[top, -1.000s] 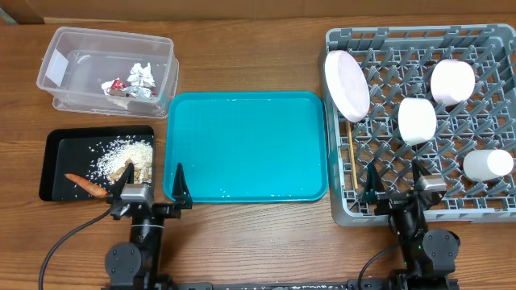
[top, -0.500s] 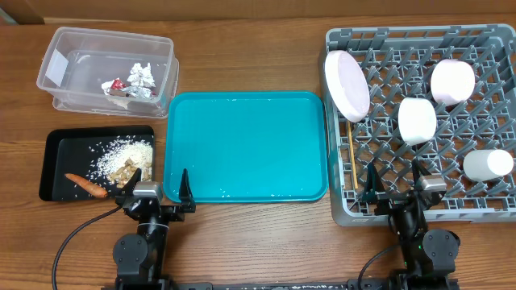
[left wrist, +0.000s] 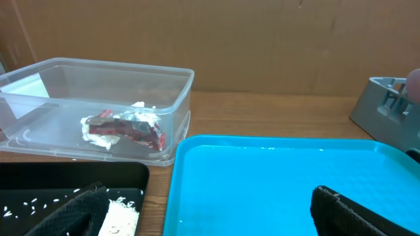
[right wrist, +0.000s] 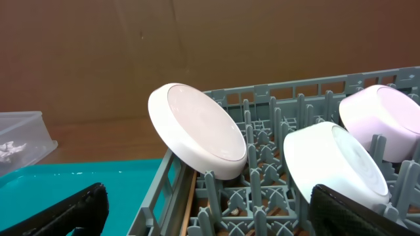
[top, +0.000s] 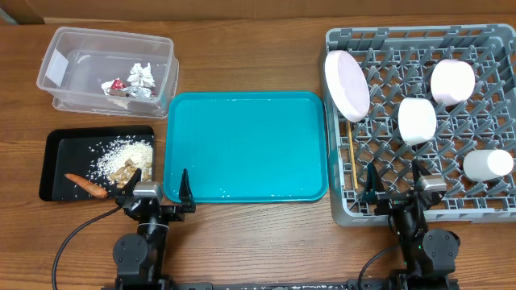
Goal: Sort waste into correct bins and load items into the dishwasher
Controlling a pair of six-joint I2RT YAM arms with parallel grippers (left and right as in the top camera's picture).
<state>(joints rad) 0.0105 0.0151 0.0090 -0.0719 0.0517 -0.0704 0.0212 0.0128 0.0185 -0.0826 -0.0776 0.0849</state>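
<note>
Wooden tabletop point(top: 258, 250), near edge: the left gripper point(top: 159, 184) has been pulled back from the black tray point(top: 56, 149) and is parked, jaws wide and empty. The right gripper point(top: 394, 180) is wide too, holding nothing. Just beyond, the carrot point(top: 85, 185) and rice scraps point(top: 125, 161) are seen in that tray. Farther off, the plate point(top: 347, 84), bowls point(top: 418, 121), cup point(top: 488, 163) and chopsticks point(top: 352, 165) are held in the rack point(top: 419, 36). Foil point(top: 143, 74) and wrapper point(top: 115, 84) lie in the clear tub point(top: 81, 44). The job is judged finished.

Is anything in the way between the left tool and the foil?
Yes. The foil lies inside the tub, so the tub's clear near wall stands between it and the left tool. From above, the tub is open.
</note>
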